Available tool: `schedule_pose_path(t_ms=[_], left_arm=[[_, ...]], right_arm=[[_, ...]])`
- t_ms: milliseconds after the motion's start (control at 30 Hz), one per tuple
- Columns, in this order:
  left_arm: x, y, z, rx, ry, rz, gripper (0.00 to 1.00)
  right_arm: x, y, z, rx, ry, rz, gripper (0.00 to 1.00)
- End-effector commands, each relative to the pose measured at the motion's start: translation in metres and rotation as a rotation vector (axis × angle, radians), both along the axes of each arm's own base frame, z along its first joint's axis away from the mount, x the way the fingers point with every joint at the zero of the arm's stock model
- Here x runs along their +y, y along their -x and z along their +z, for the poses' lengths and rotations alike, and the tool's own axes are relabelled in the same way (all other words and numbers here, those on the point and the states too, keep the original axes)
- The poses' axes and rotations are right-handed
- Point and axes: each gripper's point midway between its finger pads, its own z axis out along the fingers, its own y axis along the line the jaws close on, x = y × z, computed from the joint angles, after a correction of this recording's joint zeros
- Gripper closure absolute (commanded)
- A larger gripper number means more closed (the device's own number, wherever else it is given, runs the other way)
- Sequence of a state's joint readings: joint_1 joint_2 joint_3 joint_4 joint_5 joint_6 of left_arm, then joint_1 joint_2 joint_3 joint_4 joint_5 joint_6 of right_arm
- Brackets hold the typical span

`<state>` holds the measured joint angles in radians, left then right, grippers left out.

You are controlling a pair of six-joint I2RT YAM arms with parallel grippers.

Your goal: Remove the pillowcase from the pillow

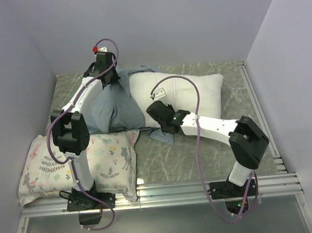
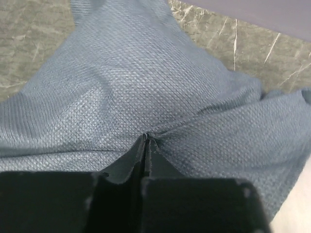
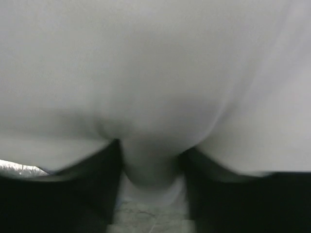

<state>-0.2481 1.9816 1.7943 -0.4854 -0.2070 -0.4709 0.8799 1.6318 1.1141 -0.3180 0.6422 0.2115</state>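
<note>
The slate-blue pillowcase (image 1: pixel 112 108) lies bunched at the back left of the table and still covers the left end of the plain white pillow (image 1: pixel 189 92). A small flap of it shows by the pillow's near edge. My left gripper (image 1: pixel 109 79) is shut on a pinch of the pillowcase (image 2: pixel 146 87), with its jaws closed together at the fold (image 2: pixel 146 138). My right gripper (image 1: pixel 157 112) is at the pillow's near left edge. Its fingers (image 3: pixel 104 167) squeeze a bulge of the white pillow (image 3: pixel 150 160) between them. The pillow fills the right wrist view.
A white pillow printed with flowers and deer (image 1: pixel 108 158) lies at the front left, under the left arm. The grey marble tabletop (image 1: pixel 165 164) is walled at the back and sides. A metal rail (image 1: pixel 205 187) runs along the near edge.
</note>
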Motion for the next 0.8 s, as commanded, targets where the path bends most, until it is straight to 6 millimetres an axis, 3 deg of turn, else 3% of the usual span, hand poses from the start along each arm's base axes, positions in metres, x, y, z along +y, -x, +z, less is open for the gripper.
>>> schedule_pose_path(t_ms=[0, 67, 100, 133, 167, 200, 233, 267, 300, 333, 367, 400, 433, 467, 533, 567, 633, 667, 767], left_arm=[[-0.008, 0.000, 0.019, -0.026, -0.013, -0.053, 0.89], [-0.008, 0.005, 0.038, -0.062, -0.015, -0.069, 0.70], [-0.007, 0.007, 0.047, -0.076, -0.018, -0.070, 0.43], [-0.004, 0.013, 0.066, -0.110, -0.017, -0.066, 0.31], [-0.003, 0.018, 0.077, -0.130, -0.021, -0.069, 0.20], [0.000, 0.027, 0.106, -0.188, -0.011, -0.064, 0.17], [0.000, 0.033, 0.120, -0.220, 0.000, -0.063, 0.15], [-0.002, 0.041, 0.135, -0.251, 0.014, -0.066, 0.12], [-0.001, 0.057, 0.156, -0.297, 0.031, -0.067, 0.12], [-0.004, 0.065, 0.168, -0.330, 0.043, -0.072, 0.12], [-0.013, 0.077, 0.164, -0.324, 0.044, -0.090, 0.10], [-0.010, 0.092, 0.180, -0.362, 0.046, -0.073, 0.10], [-0.012, 0.100, 0.181, -0.364, 0.052, -0.076, 0.10], [-0.020, 0.109, 0.167, -0.334, 0.058, -0.092, 0.10], [-0.020, 0.126, 0.167, -0.344, 0.070, -0.094, 0.10], [-0.023, 0.132, 0.148, -0.311, 0.075, -0.099, 0.10], [-0.029, 0.145, 0.142, -0.311, 0.098, -0.124, 0.10], [-0.029, 0.149, 0.122, -0.277, 0.088, -0.129, 0.10], [-0.039, 0.160, 0.094, -0.226, 0.097, -0.156, 0.10]], right_arm=[[0.001, -0.020, 0.012, -0.040, 0.033, -0.097, 0.99], [0.002, -0.021, 0.028, -0.030, 0.012, -0.083, 1.00], [0.004, -0.029, 0.048, -0.042, -0.035, -0.090, 1.00], [0.004, -0.024, 0.055, 0.007, -0.065, -0.068, 1.00], [0.010, -0.031, 0.083, -0.013, -0.122, -0.062, 1.00], [0.005, -0.036, 0.094, -0.009, -0.135, -0.073, 1.00], [0.000, -0.032, 0.101, 0.021, -0.122, -0.070, 1.00], [0.005, -0.039, 0.130, -0.015, -0.173, -0.064, 1.00], [-0.001, -0.046, 0.141, -0.020, -0.190, -0.067, 1.00], [0.002, -0.047, 0.151, -0.010, -0.219, -0.040, 1.00], [0.003, -0.053, 0.175, -0.041, -0.268, -0.031, 1.00], [0.003, -0.057, 0.182, -0.037, -0.286, -0.018, 1.00], [-0.007, -0.064, 0.187, -0.027, -0.301, -0.030, 1.00], [-0.002, -0.067, 0.207, -0.044, -0.351, -0.001, 1.00], [-0.009, -0.075, 0.218, -0.038, -0.379, 0.012, 1.00], [-0.001, -0.074, 0.232, -0.035, -0.436, 0.065, 1.00], [-0.005, -0.078, 0.246, -0.042, -0.490, 0.095, 1.00], [-0.005, -0.078, 0.250, -0.038, -0.512, 0.112, 1.00], [0.000, -0.077, 0.260, -0.017, -0.600, 0.177, 1.00]])
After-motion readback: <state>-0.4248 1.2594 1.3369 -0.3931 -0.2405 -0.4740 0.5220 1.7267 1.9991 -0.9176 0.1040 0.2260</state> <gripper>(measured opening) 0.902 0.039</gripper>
